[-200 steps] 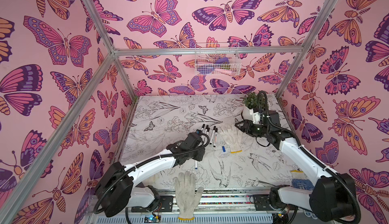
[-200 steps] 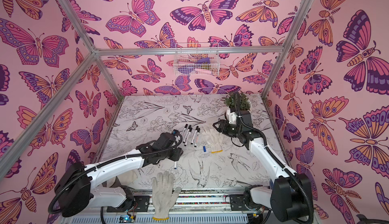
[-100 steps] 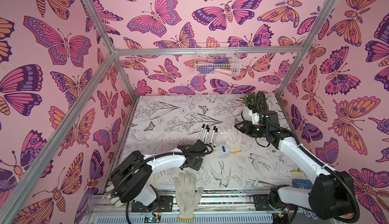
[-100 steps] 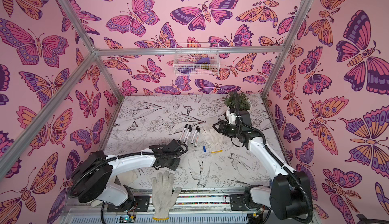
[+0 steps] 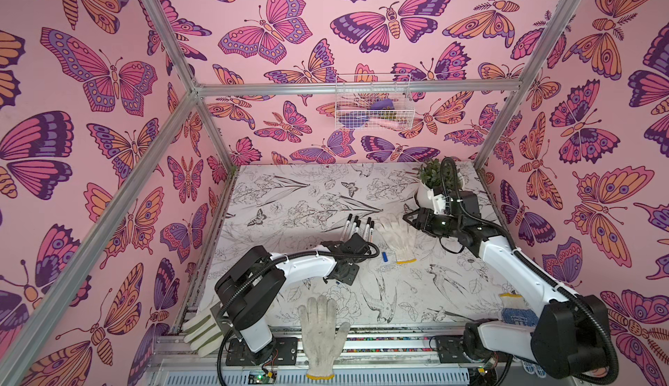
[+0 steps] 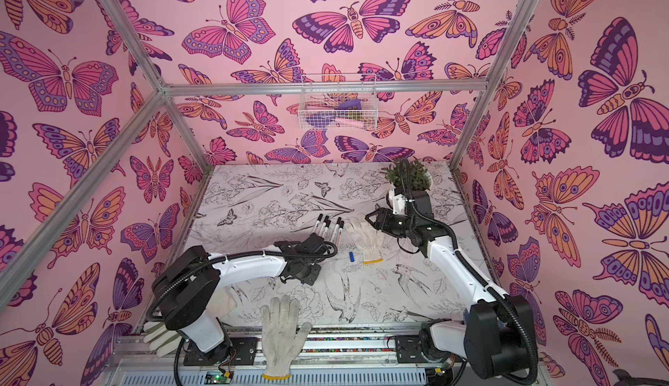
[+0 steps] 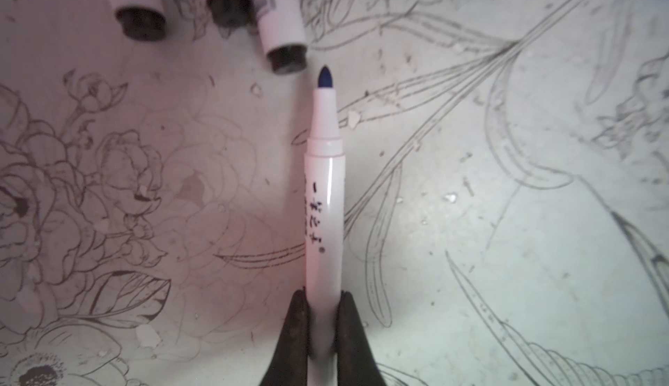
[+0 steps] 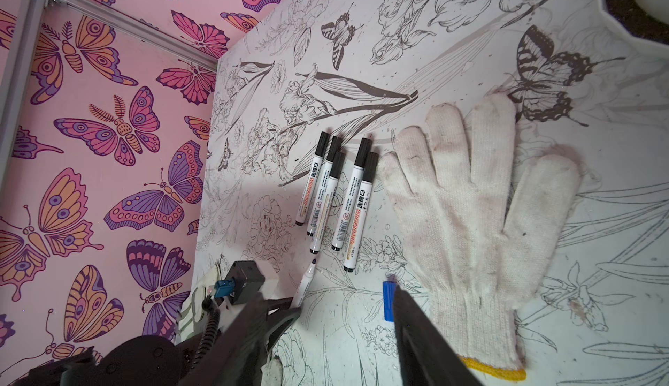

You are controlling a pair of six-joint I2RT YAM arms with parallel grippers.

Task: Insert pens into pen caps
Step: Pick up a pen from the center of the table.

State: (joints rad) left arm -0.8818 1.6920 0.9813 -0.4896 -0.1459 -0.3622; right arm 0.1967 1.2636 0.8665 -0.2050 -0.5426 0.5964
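My left gripper (image 7: 322,302) is shut on the rear of an uncapped white pen (image 7: 323,203) with a dark blue tip, which lies low over the table and points at the capped pens. In the right wrist view the same pen (image 8: 304,288) sticks out of the left gripper (image 8: 291,306). Several black-capped pens (image 5: 356,226) (image 6: 327,226) (image 8: 340,195) lie side by side mid-table. A blue pen cap (image 5: 385,256) (image 6: 351,256) (image 8: 388,301) lies beside a glove. My right gripper (image 5: 407,217) (image 6: 369,217) (image 8: 344,308) hovers open and empty above it.
A white knit glove (image 5: 398,235) lies right of the pens. Another glove (image 5: 322,330) drapes over the front edge, and a third (image 5: 201,330) sits at the front left. A potted plant (image 5: 434,177) stands at the back right, and a wire basket (image 5: 373,101) hangs on the back wall.
My left arm dropped low over the table and its jaws closed on the uncapped pen. The right arm has not moved.
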